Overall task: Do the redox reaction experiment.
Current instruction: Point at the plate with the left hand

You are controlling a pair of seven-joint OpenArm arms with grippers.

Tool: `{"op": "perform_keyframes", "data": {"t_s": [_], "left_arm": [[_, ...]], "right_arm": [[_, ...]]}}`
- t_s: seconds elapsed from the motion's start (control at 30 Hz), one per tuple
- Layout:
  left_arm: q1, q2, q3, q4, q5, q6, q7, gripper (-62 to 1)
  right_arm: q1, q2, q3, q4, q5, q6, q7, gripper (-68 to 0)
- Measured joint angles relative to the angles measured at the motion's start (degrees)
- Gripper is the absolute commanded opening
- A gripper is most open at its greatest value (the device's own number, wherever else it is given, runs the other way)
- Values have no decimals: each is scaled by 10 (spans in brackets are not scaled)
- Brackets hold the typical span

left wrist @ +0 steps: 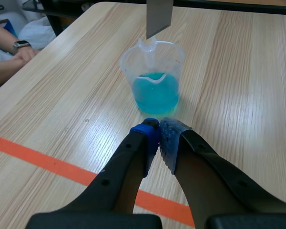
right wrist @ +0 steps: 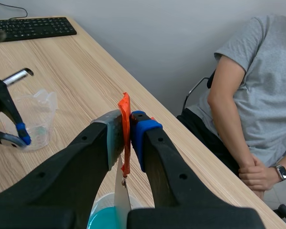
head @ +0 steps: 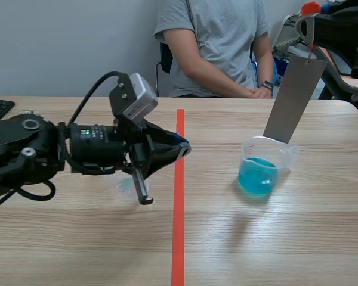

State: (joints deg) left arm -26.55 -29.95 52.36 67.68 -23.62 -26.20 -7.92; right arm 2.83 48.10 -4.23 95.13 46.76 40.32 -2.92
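A clear beaker (head: 262, 170) of blue liquid (left wrist: 155, 93) stands right of the red tape line. High above it, my right gripper (head: 310, 12) is shut on a red tab (right wrist: 125, 129). From the tab hangs a grey metal strip (head: 294, 98). The strip's lower end (left wrist: 158, 16) sits at the beaker's far rim, above the liquid. My left gripper (left wrist: 158, 131) is shut on nothing, low over the table just short of the beaker (left wrist: 155, 76). A small empty clear beaker (right wrist: 35, 117) stands beside the left arm, partly hidden in the scene view.
A person sits across the table with hands (head: 259, 92) resting at the far edge. A black keyboard (right wrist: 33, 27) lies at the far left. Chairs and clutter (head: 346, 47) stand past the right edge.
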Motion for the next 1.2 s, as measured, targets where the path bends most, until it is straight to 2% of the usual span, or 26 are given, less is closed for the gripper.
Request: {"op": "perform_keyframes", "data": {"t_s": [0.33,0.43,0.6,0.83,1.13,1.2], "left_arm": [[-76,111,51,-102,0,0,-3,-560],[-93,145,69,-137,13,0,-5,-560],[-110,193,83,-191,15,7,-9,-560],[-135,223,82,-246,22,34,-27,-560],[-141,262,82,-308,26,41,-43,-560],[-142,273,82,-316,26,52,-46,-560]], "right_arm": [[0,0,0,0,0,0,-1,-660],[0,0,0,0,0,0,-2,-660],[0,0,0,0,0,0,-2,-660],[0,0,0,0,0,0,-2,-660],[0,0,0,0,0,0,-2,-660],[0,0,0,0,0,0,-2,-660]]}}
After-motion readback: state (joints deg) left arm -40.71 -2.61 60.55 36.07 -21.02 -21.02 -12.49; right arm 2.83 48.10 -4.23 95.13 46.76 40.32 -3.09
